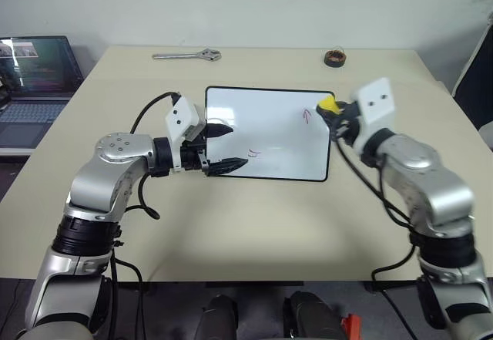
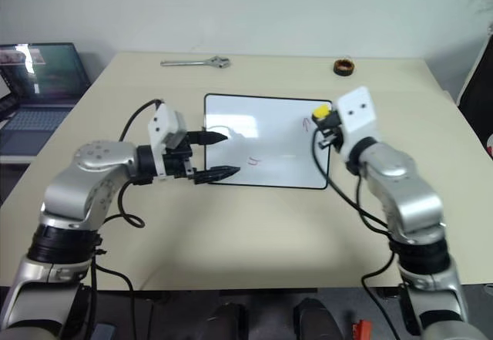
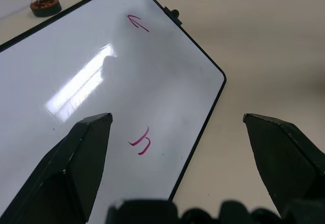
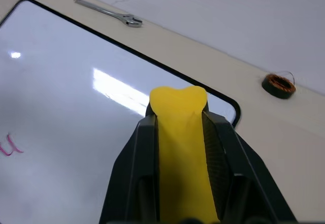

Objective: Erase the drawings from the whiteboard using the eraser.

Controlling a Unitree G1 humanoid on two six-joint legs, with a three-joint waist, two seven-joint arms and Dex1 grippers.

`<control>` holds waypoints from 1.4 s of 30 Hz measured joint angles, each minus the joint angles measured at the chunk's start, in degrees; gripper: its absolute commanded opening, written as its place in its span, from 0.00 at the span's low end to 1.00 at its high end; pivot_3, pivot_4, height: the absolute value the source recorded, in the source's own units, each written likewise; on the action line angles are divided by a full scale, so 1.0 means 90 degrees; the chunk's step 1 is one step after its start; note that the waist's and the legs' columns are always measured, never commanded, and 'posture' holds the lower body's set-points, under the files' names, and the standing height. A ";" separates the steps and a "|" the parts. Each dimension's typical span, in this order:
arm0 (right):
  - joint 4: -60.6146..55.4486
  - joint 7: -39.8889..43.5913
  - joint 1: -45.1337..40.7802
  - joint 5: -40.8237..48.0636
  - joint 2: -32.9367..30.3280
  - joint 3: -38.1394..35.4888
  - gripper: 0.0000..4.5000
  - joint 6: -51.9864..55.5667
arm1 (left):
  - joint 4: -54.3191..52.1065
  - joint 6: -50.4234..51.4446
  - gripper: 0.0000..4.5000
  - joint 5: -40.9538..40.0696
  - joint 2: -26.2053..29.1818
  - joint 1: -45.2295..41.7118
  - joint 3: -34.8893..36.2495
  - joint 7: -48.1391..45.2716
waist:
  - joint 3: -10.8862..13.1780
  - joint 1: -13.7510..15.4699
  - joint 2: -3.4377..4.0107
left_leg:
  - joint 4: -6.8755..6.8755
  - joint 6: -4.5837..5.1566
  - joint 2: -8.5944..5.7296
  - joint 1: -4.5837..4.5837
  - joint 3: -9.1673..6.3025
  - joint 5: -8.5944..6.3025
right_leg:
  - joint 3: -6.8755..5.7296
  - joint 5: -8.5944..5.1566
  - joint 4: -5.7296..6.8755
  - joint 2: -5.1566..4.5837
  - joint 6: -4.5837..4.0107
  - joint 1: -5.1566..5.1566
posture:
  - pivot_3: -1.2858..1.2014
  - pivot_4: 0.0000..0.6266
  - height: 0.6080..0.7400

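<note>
The whiteboard (image 1: pixel 269 120) lies flat in the middle of the table. Two of the drawings show on it, a red arrow-like mark (image 1: pixel 306 115) near its right side and a pink squiggle (image 1: pixel 254 153) near its front edge. My right gripper (image 1: pixel 337 116) is shut on the yellow eraser (image 1: pixel 329 105), squeezed between its fingers (image 4: pixel 218 148), at the board's right edge beside the arrow mark. The eraser does not touch the board. My left gripper (image 1: pixel 234 146) is open over the board's front-left part, pointing toward the squiggle (image 3: pixel 141 142), with nothing between its fingers (image 3: pixel 84 153).
A metal wrench (image 1: pixel 187 55) lies at the table's far edge. A dark round roll (image 1: pixel 334 58) sits at the far right. A laptop (image 1: pixel 35 85) stands open on a lower surface to the left.
</note>
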 measured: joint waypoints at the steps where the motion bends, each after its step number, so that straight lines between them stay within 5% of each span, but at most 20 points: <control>1: 0.0388 -0.0038 -0.0120 -0.0196 0.0106 0.0156 0.19 -0.0258 | -0.0001 0.0000 1.00 0.0002 -0.0001 -0.0013 -0.0012 0.0000 | 0.0000 0.0000 0.0000 | -0.0001 0.0000 0.0001 0.0000 0.0000 0.0000 | -0.0001 0.0000 0.0000 0.0000 0.0000 0.0000 | 0.52 0.24 1.00; 9: 0.1895 -0.0194 -0.0475 -0.1097 0.0479 0.0395 0.19 -0.1409 | -0.0065 0.0042 1.00 0.0003 -0.0007 0.0000 -0.0038 0.0008 | 0.0000 0.0004 0.0000 | 0.0001 -0.0001 0.0007 -0.0002 -0.0002 0.0000 | -0.0002 0.0000 0.0006 -0.0005 0.0000 -0.0004 | 0.52 0.24 1.00; 21: 0.1090 0.0797 0.0139 -0.1156 0.0175 0.0510 0.19 -0.0805 | -0.0151 0.0090 1.00 0.0003 -0.0008 0.0067 -0.0058 0.0010 | -0.0003 0.0001 -0.0004 | 0.0013 0.0001 0.0004 0.0016 -0.0007 0.0002 | -0.0004 0.0002 0.0018 0.0001 -0.0004 0.0012 | 0.52 0.24 1.00; 32: 0.1643 0.0007 -0.0673 -0.1515 0.0771 0.0058 0.19 -0.1270 | -0.0323 0.0097 1.00 -0.0019 0.0000 0.0237 -0.0105 0.0004 | 0.0000 -0.0019 -0.0002 | 0.0002 0.0000 0.0009 -0.0001 -0.0005 0.0002 | -0.0004 0.0006 0.0005 0.0000 -0.0010 -0.0004 | 0.52 0.24 1.00; 42: 0.1033 0.0803 0.0327 -0.1670 0.0310 0.0540 0.19 -0.0961 | -0.0521 0.0135 1.00 -0.0044 0.0059 0.0452 -0.0094 0.0012 | -0.0003 0.0007 -0.0005 | 0.0009 0.0002 0.0005 0.0029 -0.0010 0.0003 | -0.0004 0.0006 0.0012 0.0003 -0.0010 0.0027 | 0.52 0.24 1.00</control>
